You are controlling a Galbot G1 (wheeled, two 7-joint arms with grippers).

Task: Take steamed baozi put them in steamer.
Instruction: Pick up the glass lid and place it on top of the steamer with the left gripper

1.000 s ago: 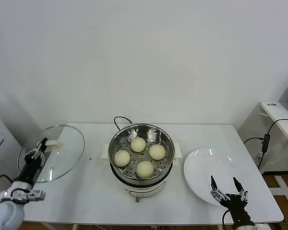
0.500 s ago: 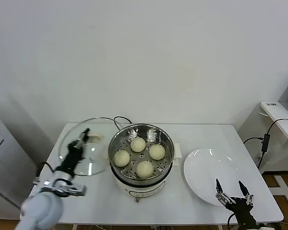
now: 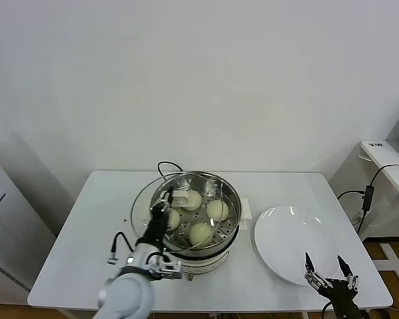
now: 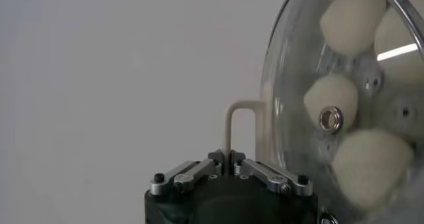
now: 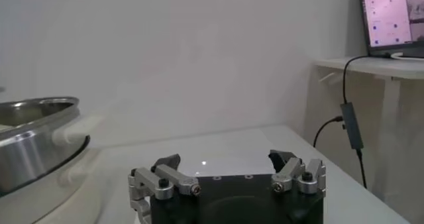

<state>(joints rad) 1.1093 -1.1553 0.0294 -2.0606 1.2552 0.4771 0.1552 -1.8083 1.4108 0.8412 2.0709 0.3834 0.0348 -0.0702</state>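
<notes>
Head view: glass lid (image 3: 161, 214) over steamer (image 3: 198, 227).

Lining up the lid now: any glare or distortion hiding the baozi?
Head view: the lid shows only faint rim reflections, and the baozi read clearly. Left wrist view: the baozi look warped and soft through the glass, with one bright streak.
</notes>
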